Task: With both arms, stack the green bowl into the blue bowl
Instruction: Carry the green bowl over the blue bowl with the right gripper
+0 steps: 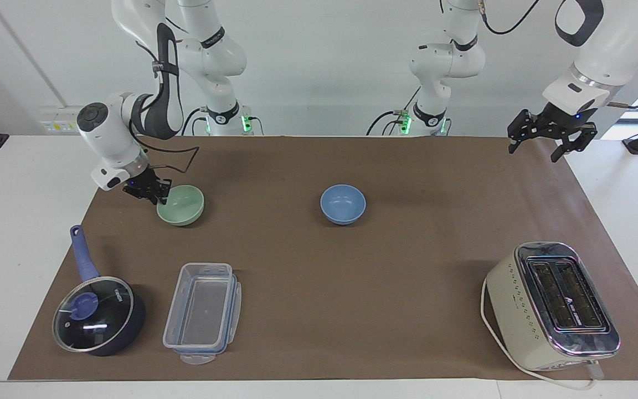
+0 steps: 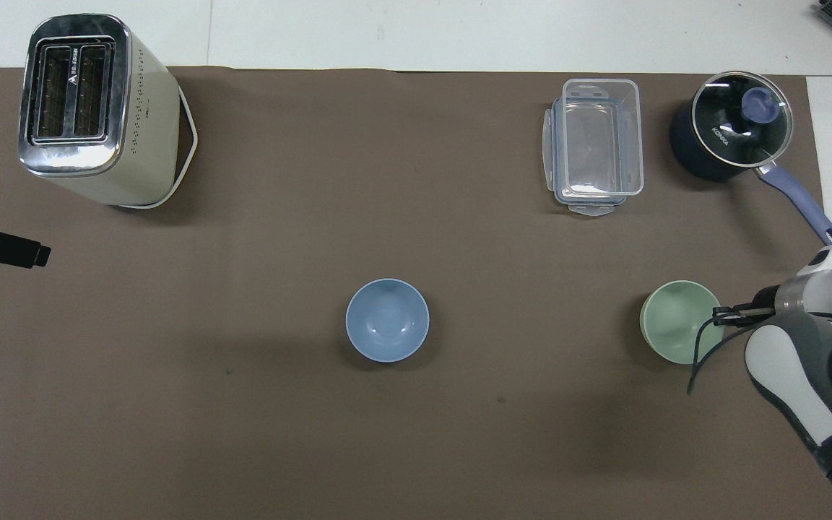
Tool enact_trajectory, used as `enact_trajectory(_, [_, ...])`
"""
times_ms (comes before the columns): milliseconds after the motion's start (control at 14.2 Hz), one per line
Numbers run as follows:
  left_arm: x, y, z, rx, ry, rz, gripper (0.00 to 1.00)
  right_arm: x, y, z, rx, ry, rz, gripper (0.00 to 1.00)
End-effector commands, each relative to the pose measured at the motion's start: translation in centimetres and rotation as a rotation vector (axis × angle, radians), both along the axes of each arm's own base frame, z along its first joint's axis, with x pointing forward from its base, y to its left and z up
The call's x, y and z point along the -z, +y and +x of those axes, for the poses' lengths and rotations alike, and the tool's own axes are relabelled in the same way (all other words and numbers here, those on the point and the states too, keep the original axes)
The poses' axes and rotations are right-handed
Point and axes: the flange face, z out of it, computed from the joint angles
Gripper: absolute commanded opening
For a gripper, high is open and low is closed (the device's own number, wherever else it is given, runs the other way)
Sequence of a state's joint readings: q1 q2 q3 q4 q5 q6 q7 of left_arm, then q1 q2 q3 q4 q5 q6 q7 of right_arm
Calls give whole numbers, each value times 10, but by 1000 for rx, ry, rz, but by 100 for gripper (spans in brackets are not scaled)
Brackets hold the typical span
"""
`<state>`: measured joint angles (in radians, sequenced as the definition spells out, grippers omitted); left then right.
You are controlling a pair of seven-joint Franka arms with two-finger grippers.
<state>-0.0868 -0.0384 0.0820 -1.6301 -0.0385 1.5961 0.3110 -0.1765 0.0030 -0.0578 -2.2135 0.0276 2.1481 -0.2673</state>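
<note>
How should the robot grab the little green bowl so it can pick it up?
Best by its thin rim: one finger inside, one outside, coming down from above. The green bowl sits upright and open, its round wall too wide and smooth to squeeze across. The edge toward the right arm's end suits, where the right gripper is already at the rim. The left gripper waits high over the mat's left side.

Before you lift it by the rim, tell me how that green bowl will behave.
The green bowl looks rigid and smooth, so a rim pinch may slip. It is small and empty, so probably light. Its rounded underside means it may tilt from the right gripper, which is at one edge of its rim.
</note>
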Motion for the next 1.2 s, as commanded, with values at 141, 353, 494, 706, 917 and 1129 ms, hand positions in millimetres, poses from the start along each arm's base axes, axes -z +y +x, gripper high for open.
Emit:
enact_trajectory(141, [-2, 3, -5, 11, -5, 15, 100, -90, 30, 29, -76, 44, 37, 0])
enact_trajectory(353, [-3, 3, -5, 13, -7, 15, 100, -117, 86, 38, -40, 65, 62, 0])
enact_trajectory(494, [-2, 3, -5, 13, -5, 15, 100, -119, 134, 40, -8, 77, 52, 0])
enact_trajectory(706, [-3, 3, -5, 13, -8, 15, 100, -121, 206, 36, 55, 81, 28, 0])
enact_trajectory(917, [-2, 3, -5, 13, -5, 15, 100, -111, 282, 29, 139, 83, 44, 0])
enact_trajectory(1129, [-2, 3, -5, 13, -4, 15, 100, -95, 348, 20, 135, 62, 57, 0])
